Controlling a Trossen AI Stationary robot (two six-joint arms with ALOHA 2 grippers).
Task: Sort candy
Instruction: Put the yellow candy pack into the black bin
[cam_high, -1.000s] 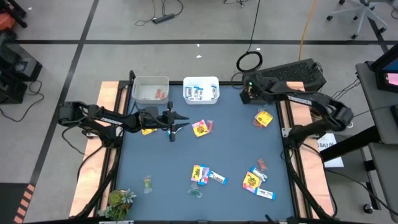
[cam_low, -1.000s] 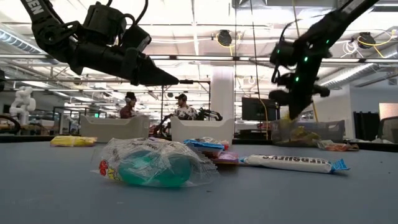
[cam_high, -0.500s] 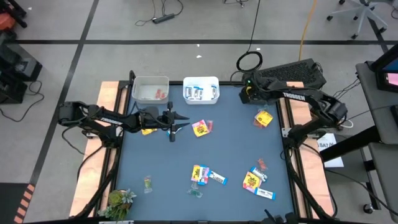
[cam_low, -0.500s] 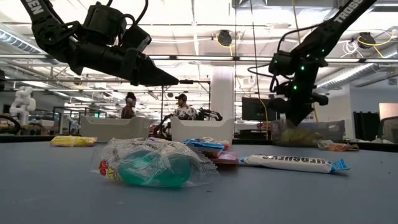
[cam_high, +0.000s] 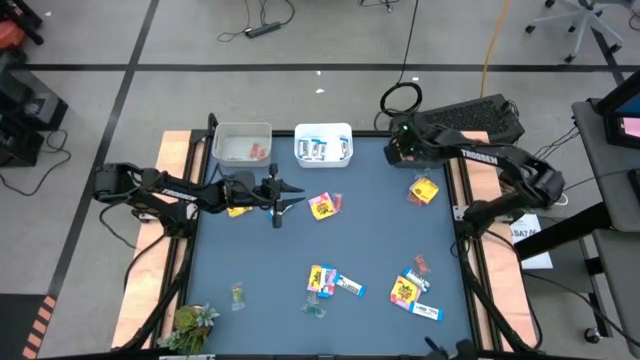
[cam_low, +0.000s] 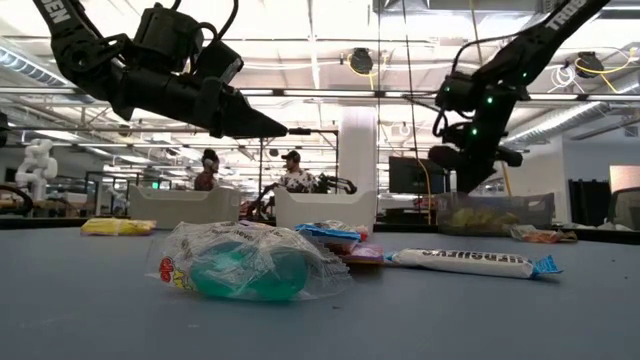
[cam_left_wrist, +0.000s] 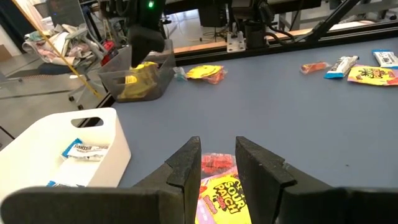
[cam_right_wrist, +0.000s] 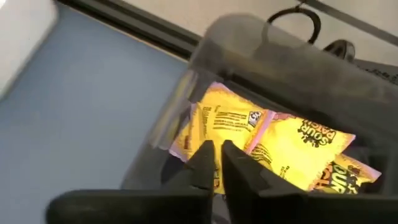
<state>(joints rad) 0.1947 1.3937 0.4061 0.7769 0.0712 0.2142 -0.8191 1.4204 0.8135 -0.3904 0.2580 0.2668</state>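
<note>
Seen from above, a dark blue table (cam_high: 370, 230) carries scattered wrapped candy. The left gripper (cam_high: 292, 196) hangs over the table's 10 o'clock area — its two fingers stand a little apart with nothing between them, and a yellow packet (cam_left_wrist: 222, 196) with a red piece beside it lies on the table just beyond its fingertips. The right gripper (cam_right_wrist: 216, 163) is at about 1 o'clock, at the table's far right corner, poised over a dark translucent bin (cam_right_wrist: 261, 56) that holds yellow candy packets (cam_right_wrist: 273, 146); its fingers are nearly together and grip nothing.

At 12 o'clock sit two light bins: a clear bin (cam_high: 241, 144) with red pieces and a white bin (cam_high: 323, 145) with blue-and-white bars. More candy lies loose — one yellow packet at 2 o'clock (cam_high: 424, 189), a cluster of mixed wrappers at 6 o'clock (cam_high: 332, 281), another cluster at 5 o'clock (cam_high: 413, 288) and a clear-greenish sweet (cam_high: 237, 295) at 7 o'clock. A green leafy thing (cam_high: 192, 324) sits at the near left corner.
</note>
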